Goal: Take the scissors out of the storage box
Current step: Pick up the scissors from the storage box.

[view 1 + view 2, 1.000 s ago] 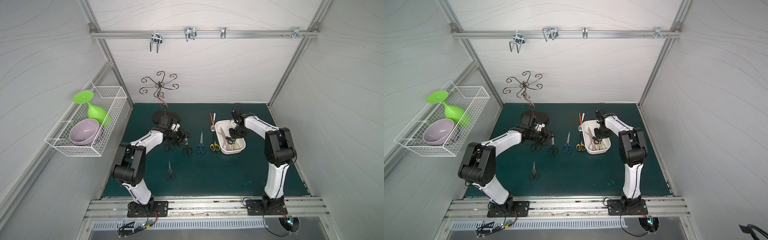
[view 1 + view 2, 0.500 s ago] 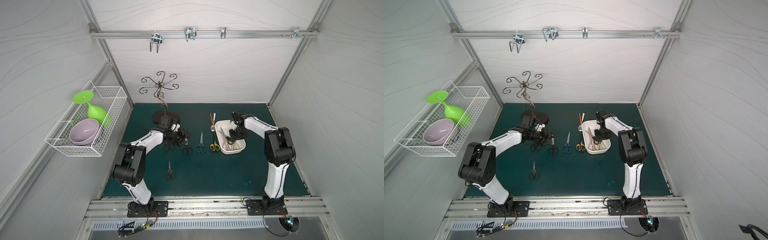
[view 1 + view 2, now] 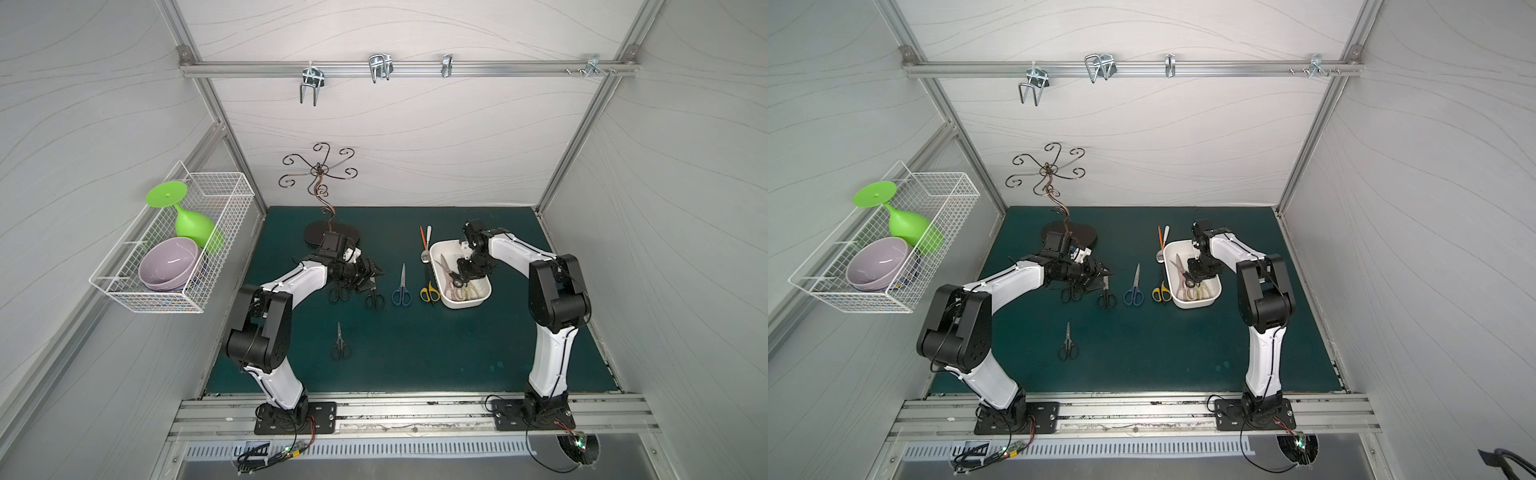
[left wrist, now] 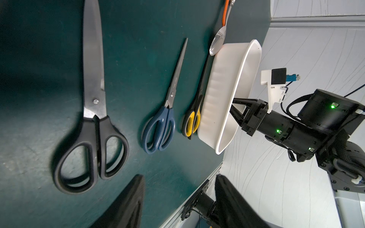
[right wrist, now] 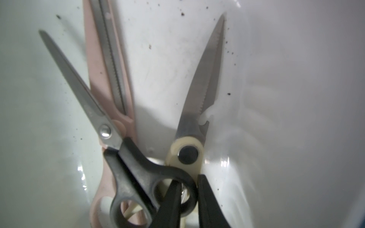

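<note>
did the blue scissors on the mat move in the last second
No, the blue scissors keep the same gap to the yellow-handled scissors beside them.

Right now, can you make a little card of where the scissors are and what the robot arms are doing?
In the box: black scissors, pink scissors, cream scissors
On the mat: blue scissors, yellow scissors, three other black pairs
Right end effector: closed on the black scissors' handle loop
Left end effector: open, empty, over the mat
Left to take out: three pairs
</note>
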`<state>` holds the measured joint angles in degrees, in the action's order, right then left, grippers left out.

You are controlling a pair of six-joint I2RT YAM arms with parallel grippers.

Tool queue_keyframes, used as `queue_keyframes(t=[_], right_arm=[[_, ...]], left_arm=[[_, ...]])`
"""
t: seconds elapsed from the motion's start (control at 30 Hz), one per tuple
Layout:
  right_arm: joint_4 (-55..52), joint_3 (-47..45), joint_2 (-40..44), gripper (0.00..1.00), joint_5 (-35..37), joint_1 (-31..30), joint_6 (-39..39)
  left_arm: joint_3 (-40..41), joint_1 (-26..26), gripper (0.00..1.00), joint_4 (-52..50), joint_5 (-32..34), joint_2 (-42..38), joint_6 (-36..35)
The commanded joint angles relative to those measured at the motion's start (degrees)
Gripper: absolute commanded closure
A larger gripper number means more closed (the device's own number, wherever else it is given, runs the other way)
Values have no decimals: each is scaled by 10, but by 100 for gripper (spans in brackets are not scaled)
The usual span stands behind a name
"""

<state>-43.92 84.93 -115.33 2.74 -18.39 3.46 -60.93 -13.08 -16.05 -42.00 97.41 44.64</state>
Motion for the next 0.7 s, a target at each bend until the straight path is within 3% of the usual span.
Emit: queue_keyframes(t=[0.0,0.27,0.57,0.67], right_arm=[[-6,-9,4,85,-7,1,10],[-24,-16,44,94,-9,8,36],[-9,-39,141,96,-13,8,103],[1,-53,176,95,-35,-1,138]], left_arm=[[-12,-2,39,4,3,-14,-5],[-16,-2,39,8,-4,-12,0],[-23,-9,39,21,-16,-20,5],[-13,-24,39,72,-35,-30,19]])
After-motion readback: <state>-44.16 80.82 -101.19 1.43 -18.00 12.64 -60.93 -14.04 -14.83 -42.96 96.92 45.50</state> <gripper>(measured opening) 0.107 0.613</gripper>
